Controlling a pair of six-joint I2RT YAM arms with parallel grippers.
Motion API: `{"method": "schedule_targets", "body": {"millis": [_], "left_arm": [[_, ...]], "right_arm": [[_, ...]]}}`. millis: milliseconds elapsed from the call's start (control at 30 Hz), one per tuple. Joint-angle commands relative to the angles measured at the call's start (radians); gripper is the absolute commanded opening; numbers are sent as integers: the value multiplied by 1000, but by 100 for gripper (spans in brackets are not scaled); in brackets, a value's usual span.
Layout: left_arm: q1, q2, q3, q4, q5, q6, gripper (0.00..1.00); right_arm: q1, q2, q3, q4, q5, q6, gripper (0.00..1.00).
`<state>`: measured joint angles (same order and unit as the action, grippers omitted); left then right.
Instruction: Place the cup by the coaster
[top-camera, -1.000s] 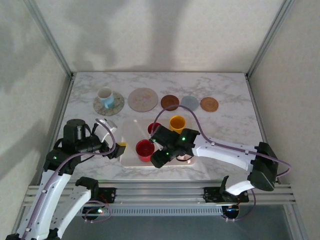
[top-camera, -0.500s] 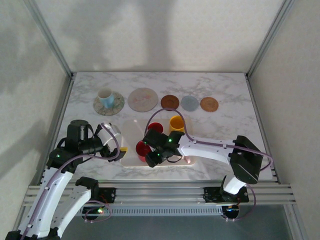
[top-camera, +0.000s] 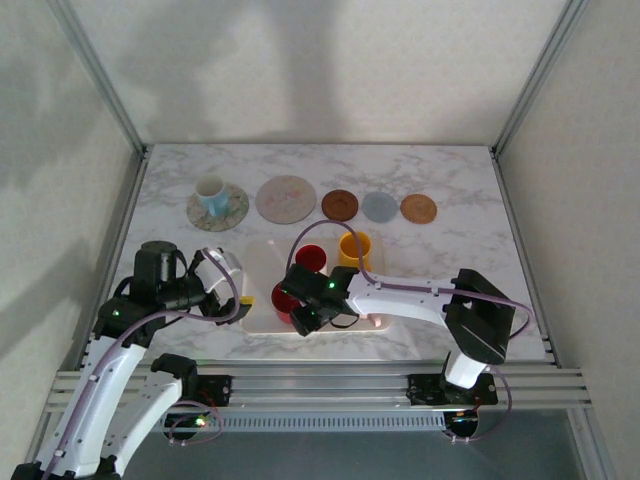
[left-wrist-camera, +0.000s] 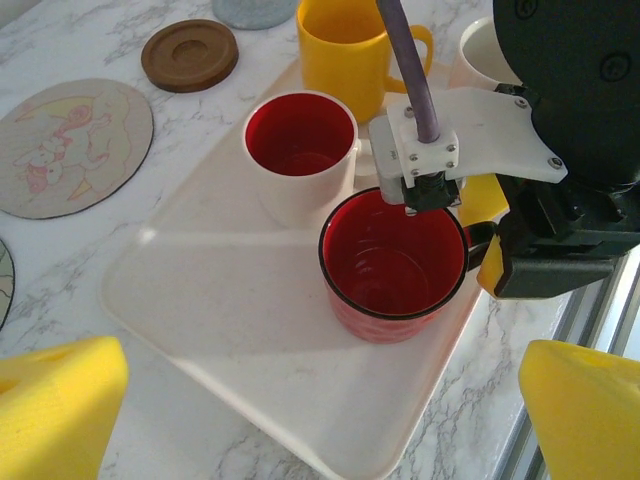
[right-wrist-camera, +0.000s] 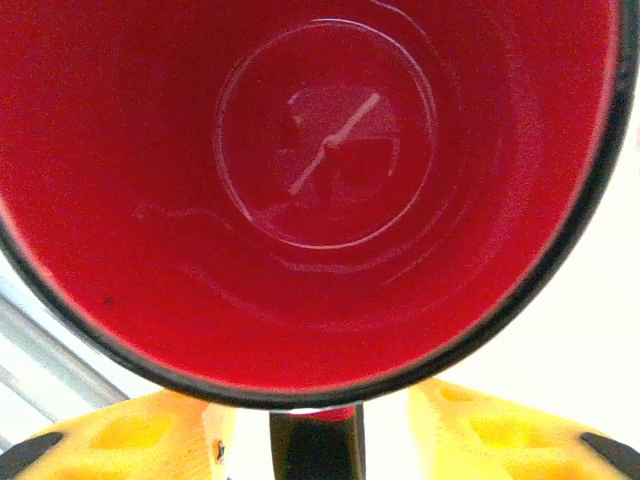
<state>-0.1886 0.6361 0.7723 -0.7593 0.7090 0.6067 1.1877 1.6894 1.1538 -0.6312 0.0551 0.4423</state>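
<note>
- Red mug (left-wrist-camera: 392, 270) stands upright on the near-left part of the tray (left-wrist-camera: 200, 320), just beside a white cup (left-wrist-camera: 300, 150) with a red inside. A yellow mug (left-wrist-camera: 350, 45) stands farther back.
- Right gripper (right-wrist-camera: 318, 442): yellow fingers (right-wrist-camera: 150, 435) sit either side of the mug's handle, partway closed. Cannot tell whether they clamp it.
- Left gripper (left-wrist-camera: 320, 420): spread wide, holding nothing, at the tray's left edge.
- Coasters (top-camera: 340, 204) lie in a row along the far side, well apart from the mug.

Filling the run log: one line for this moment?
right claw astride red mug handle | left claw open, empty | mug on tray
</note>
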Motion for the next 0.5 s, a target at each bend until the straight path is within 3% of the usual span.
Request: {"method": "schedule_targets", "body": {"millis": [0,200,467], "left_arm": [[-5,-13,-17,16,-26,-2,100],[-5,18,-25,7,-41,23,100],[-6,-10,-75,116,-59,-48,100]], "right_arm": [[13,27,34,-8,38,7,47],[12,46,55,-25,41,-22,39],[12,55,73,-31,48,-34,32]]}}
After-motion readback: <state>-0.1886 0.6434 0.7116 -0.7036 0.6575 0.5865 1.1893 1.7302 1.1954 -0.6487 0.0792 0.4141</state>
